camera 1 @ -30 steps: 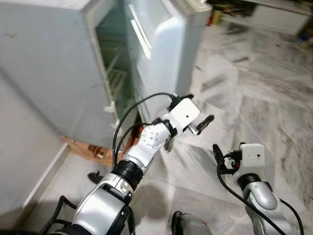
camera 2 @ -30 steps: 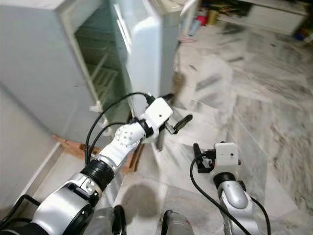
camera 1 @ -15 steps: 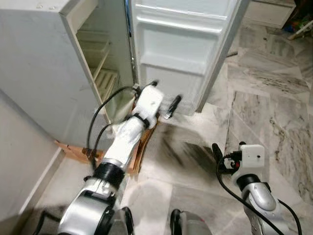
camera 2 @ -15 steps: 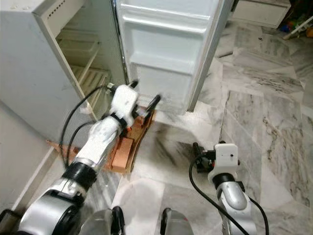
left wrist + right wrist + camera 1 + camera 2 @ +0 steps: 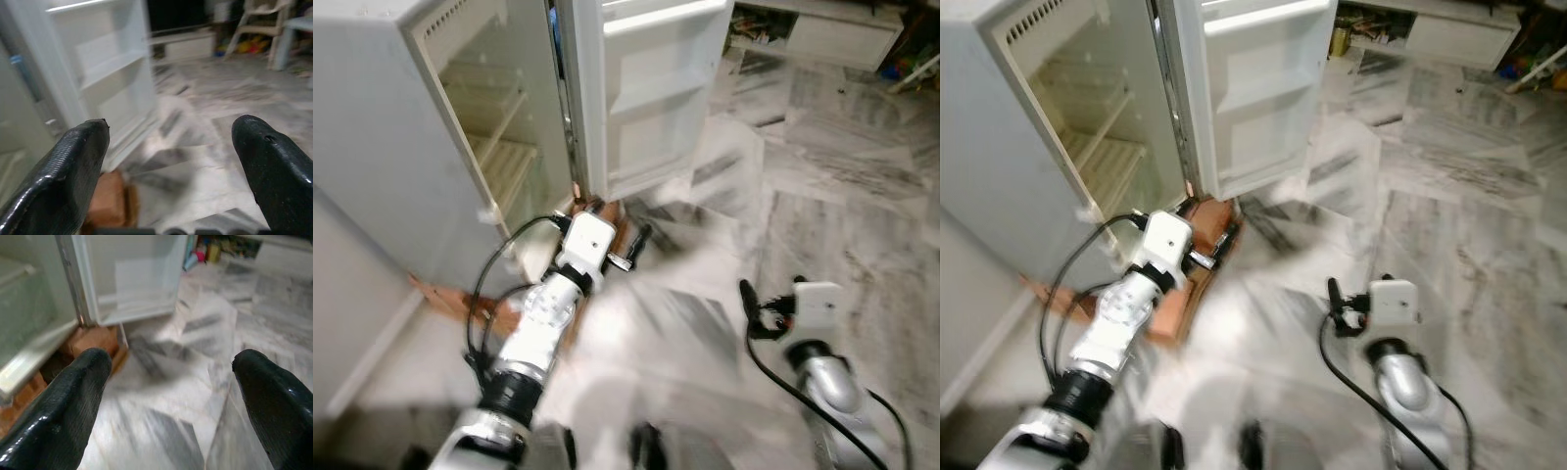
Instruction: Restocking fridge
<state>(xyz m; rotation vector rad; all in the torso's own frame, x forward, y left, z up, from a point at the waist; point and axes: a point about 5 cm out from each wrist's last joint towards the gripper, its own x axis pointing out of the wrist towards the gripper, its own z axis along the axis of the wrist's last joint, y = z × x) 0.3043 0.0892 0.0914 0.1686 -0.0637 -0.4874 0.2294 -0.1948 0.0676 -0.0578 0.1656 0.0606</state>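
Fridge [image 5: 431,127] door [image 5: 651,93] stands open; left gripper [image 5: 168,166] and right gripper [image 5: 171,396] both spread, empty. Next, in judgement: fetch stock for shelves

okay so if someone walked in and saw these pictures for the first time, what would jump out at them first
Most striking is the white fridge at the upper left, its door swung wide so the bare shelves inside show. Next is the left hand, fingers apart and holding nothing, reaching low toward the brown blocks under the fridge's front corner. The grey-veined marble floor spreads to the right, with the right hand open above it.
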